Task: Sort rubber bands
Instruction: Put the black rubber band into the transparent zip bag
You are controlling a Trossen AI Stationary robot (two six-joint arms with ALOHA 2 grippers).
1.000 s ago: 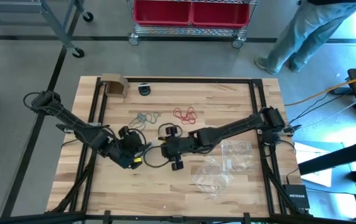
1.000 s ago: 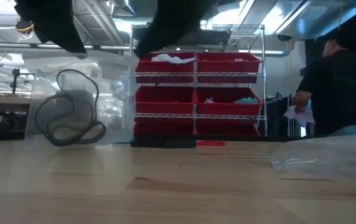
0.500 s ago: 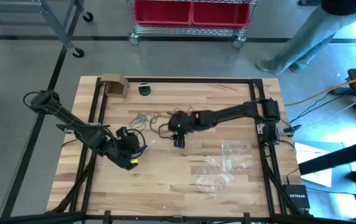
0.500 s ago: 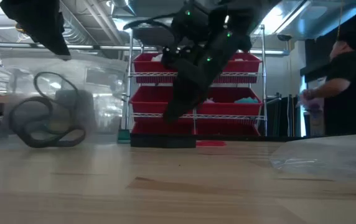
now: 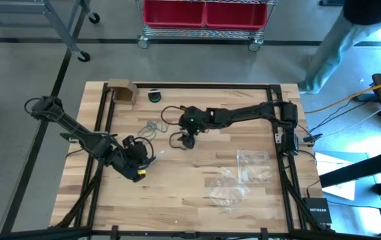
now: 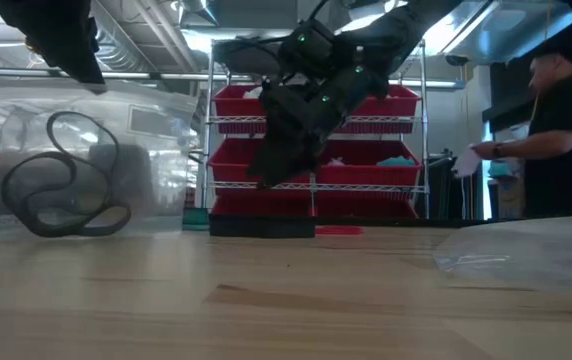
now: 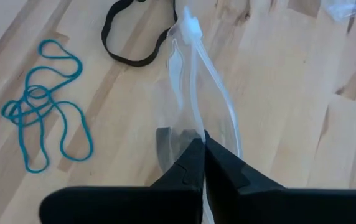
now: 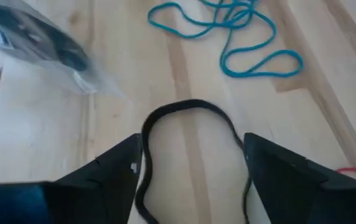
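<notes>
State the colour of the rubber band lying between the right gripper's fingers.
Black rubber band; right wrist view shows it best.

The left gripper (image 5: 145, 160) hangs low over the near-left tabletop (image 5: 177, 193), jaws pinched shut. The right gripper (image 5: 188, 138) reaches across mid-table, angled down, jaws spread wide.

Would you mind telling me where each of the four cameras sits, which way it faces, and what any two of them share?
High view: overhead, looking straight down on the wooden table; both arms show.
Low view: table height, looking level toward red shelf bins; the right gripper hangs in.
Left wrist view: past the shut left gripper pinching a clear plastic zip bag.
Right wrist view: past the open right gripper over a black rubber band loop.
Shared: both wrist views show the teal rubber bands.
</notes>
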